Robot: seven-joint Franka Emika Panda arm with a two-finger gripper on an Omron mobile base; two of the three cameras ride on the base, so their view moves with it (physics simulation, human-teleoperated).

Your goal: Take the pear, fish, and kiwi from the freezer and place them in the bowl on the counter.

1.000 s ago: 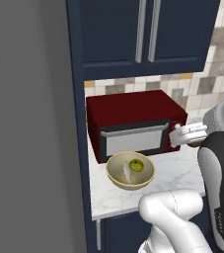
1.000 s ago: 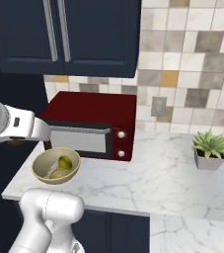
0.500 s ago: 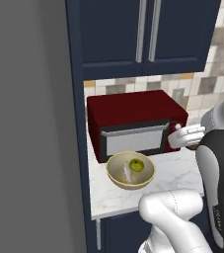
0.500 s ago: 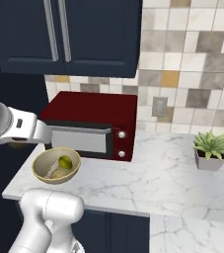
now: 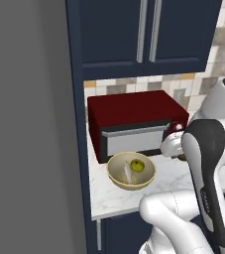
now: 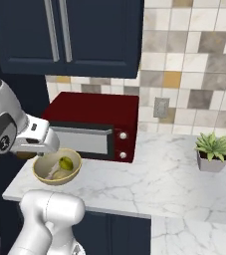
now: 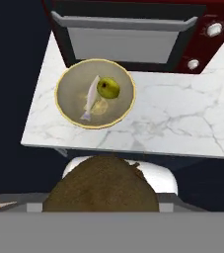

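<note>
1. The gripper (image 7: 102,197) pinches the brown kiwi (image 7: 102,190), high above the counter (image 7: 182,118).
2. The pear (image 7: 108,88) and fish (image 7: 90,99) lie in the bowl (image 7: 66,81).
3. Released here, short of the bowl, the kiwi could miss and roll off.

Change over the last second, placed relative to the round tan-yellow bowl (image 5: 115,177). In the left base view, the white two-finger gripper (image 5: 169,148) stands lower and closer to the bowl than before, having slid from beside the far right end of the dark red microwave oven (image 5: 134,111) towards its front right corner. The black-and-white forearm (image 5: 203,154) behind the gripper has swung with it and now covers more of the counter right of the bowl. In the right base view, the gripper has sunk from above the bowl's left rim to just beside it, and the small dark brown oval kiwi (image 6: 24,156) beneath it has come down too.
</note>
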